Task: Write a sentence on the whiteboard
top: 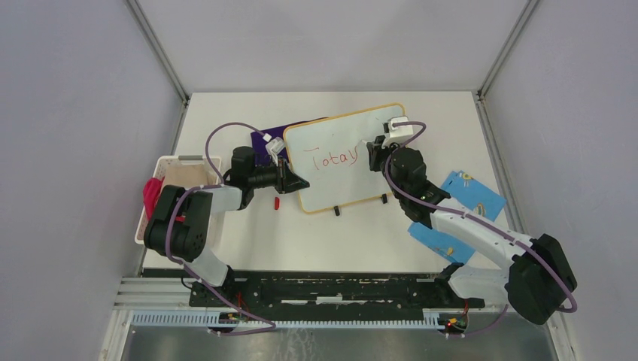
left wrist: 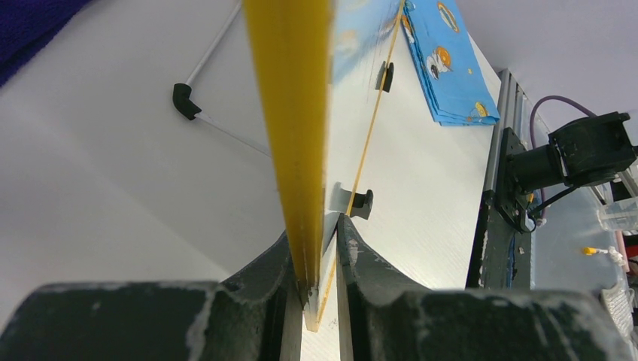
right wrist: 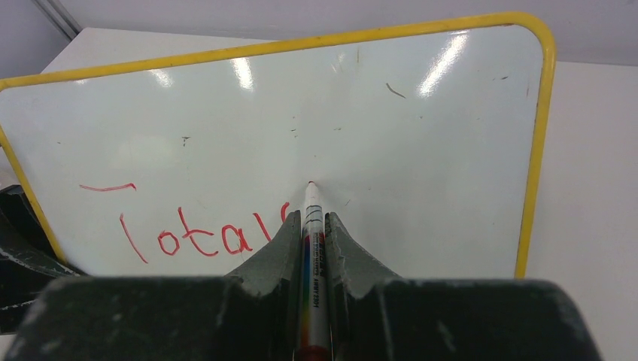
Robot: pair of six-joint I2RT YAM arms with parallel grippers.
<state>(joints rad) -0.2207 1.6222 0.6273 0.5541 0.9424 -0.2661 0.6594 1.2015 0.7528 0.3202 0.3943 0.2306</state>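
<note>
The whiteboard [top: 353, 177], white with a yellow frame, stands tilted mid-table on two black feet [top: 337, 211]. My left gripper [top: 298, 182] is shut on its left edge; the left wrist view shows the yellow frame [left wrist: 297, 150] pinched between the fingers of this gripper [left wrist: 316, 226]. My right gripper [top: 374, 150] is shut on a white marker [right wrist: 314, 226], whose red tip rests against the whiteboard [right wrist: 421, 150]. The sentence [top: 335, 159] is red handwriting that reads roughly "Totay". In the right wrist view the sentence [right wrist: 197, 239] lies just left of the marker, its last letter partly hidden by a finger.
A red marker cap [top: 277, 203] lies on the table by the board's lower left corner. A white basket [top: 180, 162] with something red in it [top: 153, 192] stands at the left. A dark purple cloth [top: 272, 133] lies behind the board, and blue patterned cloths [top: 472, 194] lie at the right.
</note>
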